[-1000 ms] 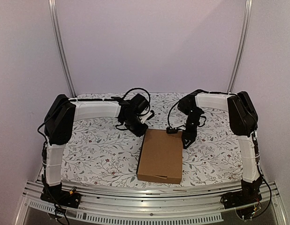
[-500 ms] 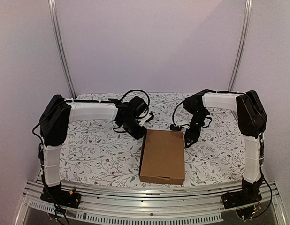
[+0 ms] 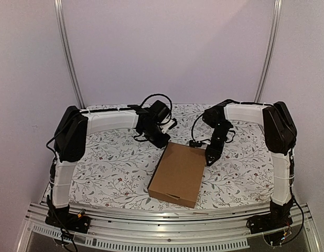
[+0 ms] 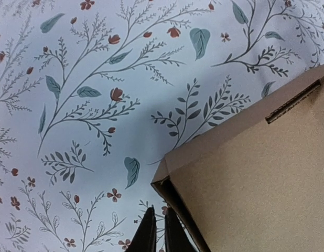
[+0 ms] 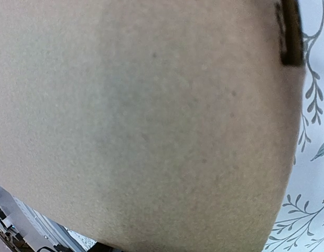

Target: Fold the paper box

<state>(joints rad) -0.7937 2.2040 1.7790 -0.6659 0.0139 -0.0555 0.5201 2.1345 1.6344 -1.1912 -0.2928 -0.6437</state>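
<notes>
Floral-print tablecloth (image 3: 115, 168) under paper box (image 3: 177, 170), pale walls (image 3: 167, 52), perhaps lilac.

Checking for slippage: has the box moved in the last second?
Yes. The box turned clockwise; its near edge, earlier nearly parallel to the rail, now slants.

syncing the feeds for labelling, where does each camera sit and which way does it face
Top external: above and behind the arm bases, looking down at the table, the paper box, both arms, the left gripper and right gripper.
Left wrist: on the left arm, facing down at the table and a box corner; its fingertips show at the bottom.
Right wrist: close over the box top, which fills the view; no fingers show.
All three share the box.
</notes>
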